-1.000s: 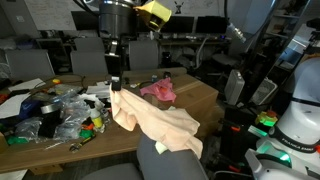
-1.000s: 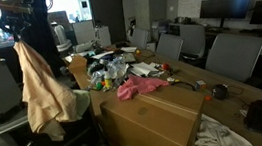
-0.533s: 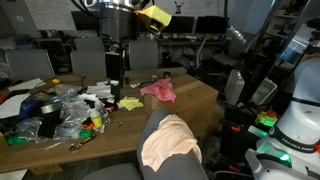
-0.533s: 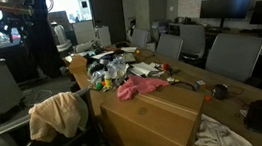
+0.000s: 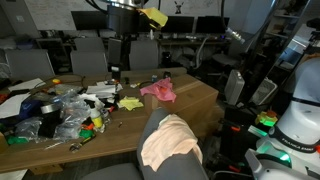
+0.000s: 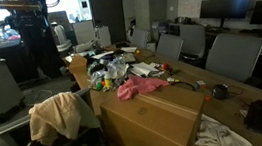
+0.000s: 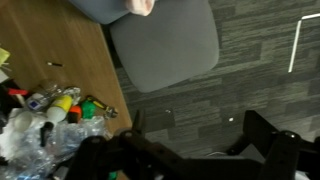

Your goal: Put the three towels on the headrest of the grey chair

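The peach towel (image 5: 168, 140) is soft, matt cloth with folds. The pink towel (image 5: 158, 90) looks soft too. The chair (image 7: 165, 45) is plain grey cloth. The table (image 7: 60, 40) is smooth brown wood. The floor (image 7: 250, 80) is rough grey carpet. The bags (image 5: 68, 112) are shiny clear plastic.

Towel (image 5: 170, 140) masks headrest (image 5: 152, 122); gripper (image 7: 140, 160) a blur
Wrist view: towel (image 7: 143, 5) cut by the top edge, gripper a dark blur, jaws wide apart. In an exterior view the towel covers most of the headrest.
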Available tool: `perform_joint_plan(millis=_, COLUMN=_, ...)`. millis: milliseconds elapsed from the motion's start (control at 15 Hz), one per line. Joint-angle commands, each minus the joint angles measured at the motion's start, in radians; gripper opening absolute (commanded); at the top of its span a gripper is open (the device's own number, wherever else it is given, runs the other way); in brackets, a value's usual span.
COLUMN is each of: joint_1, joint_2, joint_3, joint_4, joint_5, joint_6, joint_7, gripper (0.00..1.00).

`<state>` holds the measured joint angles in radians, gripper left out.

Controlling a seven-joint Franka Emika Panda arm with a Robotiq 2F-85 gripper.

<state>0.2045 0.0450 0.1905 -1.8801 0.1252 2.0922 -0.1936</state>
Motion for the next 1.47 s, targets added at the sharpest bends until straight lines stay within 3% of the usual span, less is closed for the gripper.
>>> perform_joint_plan(millis=0, joint_1=-0.042, joint_2=-0.073, joint_3=-0.041, joint_4=-0.054, joint_5=-0.111, joint_6=0.075, joint_7=0.093, gripper=1.00)
perform_joint_plan(millis=333, joint_1=-0.119, joint_2=-0.094, joint_3=-0.109, joint_4=-0.061, joint_5=-0.232, joint_6=0.116, joint_7=0.246, gripper=1.00)
perform_joint_plan(millis=733, joint_1=-0.227, joint_2=0.013, joint_3=-0.212, joint_4=0.001, joint_5=-0.332, joint_6=0.069, joint_7=0.416, gripper=1.00)
perform_joint_plan(millis=1067, joint_1=-0.285, joint_2=0.147, joint_3=-0.293, joint_4=0.064, joint_5=-0.322, joint_6=0.038, joint_7=0.474, gripper=1.00)
perform_joint_plan(millis=1400, joint_1=-0.313, joint_2=0.261, joint_3=-0.324, joint_4=0.144, joint_5=-0.263, joint_6=0.009, joint_7=0.453, gripper=1.00)
